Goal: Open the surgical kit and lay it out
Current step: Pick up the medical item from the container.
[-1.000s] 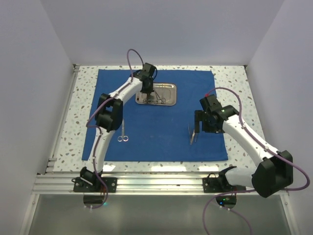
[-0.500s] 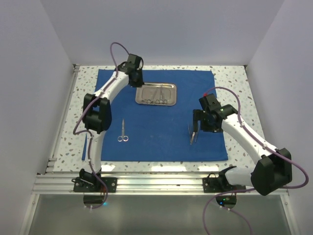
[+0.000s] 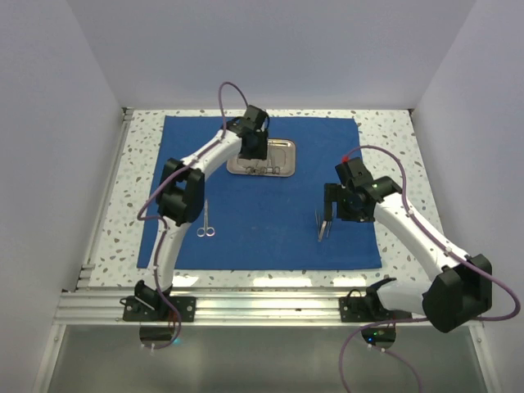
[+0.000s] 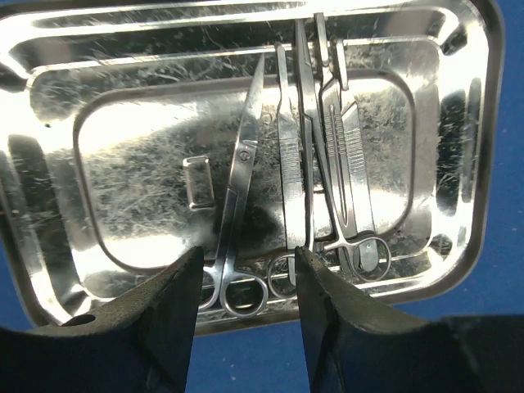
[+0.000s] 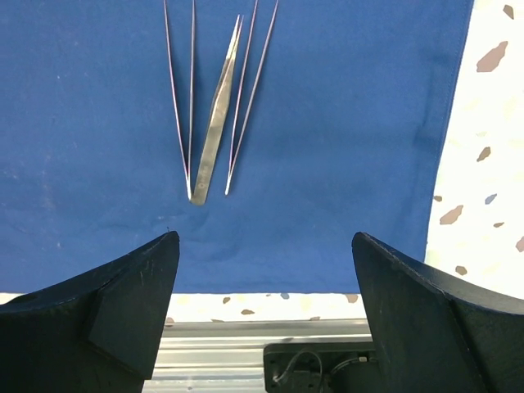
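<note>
The royal-blue cloth wrap [image 3: 270, 237] lies spread flat on the table. On its far part sits the steel tray [image 3: 284, 152], which holds scissors [image 4: 237, 188], forceps [image 4: 327, 139] and other thin instruments side by side. My left gripper [image 3: 253, 157] hovers over the tray's near end, open. Its fingertips [image 4: 184, 282] flank the scissors' ring handles without holding anything. Another pair of scissors [image 3: 205, 219] lies on the cloth at the left. Tweezers [image 5: 214, 123] lie on the cloth at the right, just ahead of my right gripper [image 5: 266, 246], which is wide open and empty.
The speckled tabletop [image 3: 401, 147] shows around the cloth. An aluminium rail [image 3: 262, 304] with both arm bases runs along the near edge. White walls close in the left, right and back sides.
My left gripper swung left off the tray, then came back over its near end, where it now stands open. The right arm has barely moved.
</note>
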